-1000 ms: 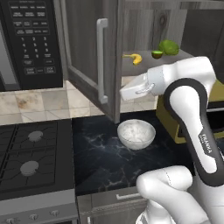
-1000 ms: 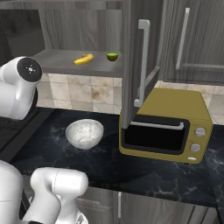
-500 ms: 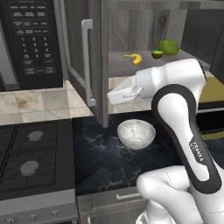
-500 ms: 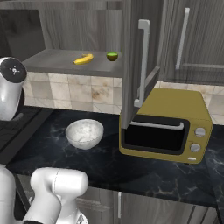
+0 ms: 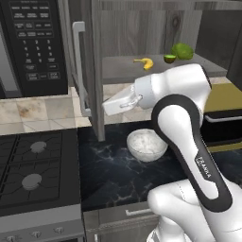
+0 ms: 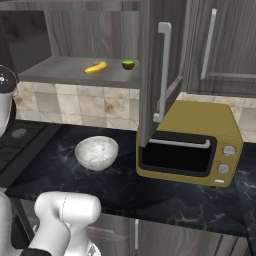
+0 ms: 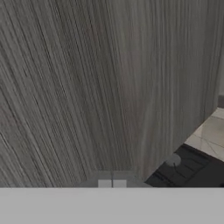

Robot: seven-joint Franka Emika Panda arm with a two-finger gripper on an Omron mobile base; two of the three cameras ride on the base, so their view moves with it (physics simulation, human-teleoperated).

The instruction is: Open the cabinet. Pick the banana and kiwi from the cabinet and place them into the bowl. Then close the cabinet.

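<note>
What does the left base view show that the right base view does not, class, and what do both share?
Left base view alone: the black microwave with a keypad, the black stove burners and a large lumpy bright green fruit on the shelf. Right base view alone: the mustard-yellow toaster oven's round knobs. Both share the curved yellow banana, the small halved green kiwi, the white speckled bowl and the opened wood-grain cabinet door.

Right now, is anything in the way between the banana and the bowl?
Nothing visible blocks it. The banana lies on the open cabinet shelf beside the kiwi, and the bowl sits uncovered on the counter below. Both doors are swung aside.
</note>
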